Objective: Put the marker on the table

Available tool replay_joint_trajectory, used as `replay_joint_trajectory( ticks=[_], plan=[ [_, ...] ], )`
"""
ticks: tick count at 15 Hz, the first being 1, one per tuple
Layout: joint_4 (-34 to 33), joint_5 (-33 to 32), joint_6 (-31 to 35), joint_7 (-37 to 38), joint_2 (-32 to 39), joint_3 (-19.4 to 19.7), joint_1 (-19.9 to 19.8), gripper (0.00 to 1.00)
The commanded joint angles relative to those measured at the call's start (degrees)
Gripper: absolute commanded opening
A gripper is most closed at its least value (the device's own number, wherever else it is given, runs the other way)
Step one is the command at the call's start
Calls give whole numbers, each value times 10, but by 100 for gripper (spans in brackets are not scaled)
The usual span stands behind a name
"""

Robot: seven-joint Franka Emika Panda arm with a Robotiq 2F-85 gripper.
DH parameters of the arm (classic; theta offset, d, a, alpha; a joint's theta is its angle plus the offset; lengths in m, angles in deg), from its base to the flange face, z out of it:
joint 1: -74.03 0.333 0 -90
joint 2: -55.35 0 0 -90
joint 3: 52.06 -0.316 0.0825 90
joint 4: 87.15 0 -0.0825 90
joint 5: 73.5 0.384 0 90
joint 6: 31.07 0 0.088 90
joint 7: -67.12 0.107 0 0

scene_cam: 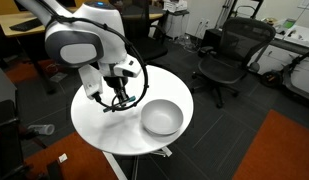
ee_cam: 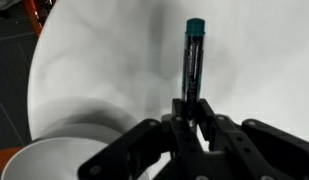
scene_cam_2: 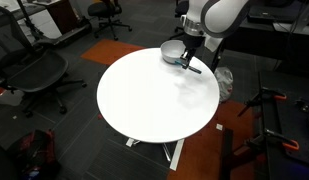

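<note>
The marker is a thin dark stick with a teal cap. In the wrist view it sticks out from between my gripper's fingers, which are shut around its middle. It is held just above the round white table. In an exterior view my gripper hangs low over the table, beside the bowl. In an exterior view the marker shows as a short dark stick under the gripper, near the far edge of the table.
A grey bowl stands on the table next to the gripper; it also shows in the other exterior view and at the wrist view's lower left. Office chairs stand around the table. An orange rug lies nearby.
</note>
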Motion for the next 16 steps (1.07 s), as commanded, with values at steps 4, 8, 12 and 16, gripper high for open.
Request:
replay_joint_trajectory(
  ticks=[4, 8, 12, 16],
  plan=[
    [-47, -12, 9, 4, 52, 2, 0, 5],
    [-63, -20, 7, 10, 71, 4, 4, 34],
    [-49, -26, 17, 22, 66, 10, 15, 65],
    [-13, -50, 34, 39, 15, 27, 35, 95]
  ],
)
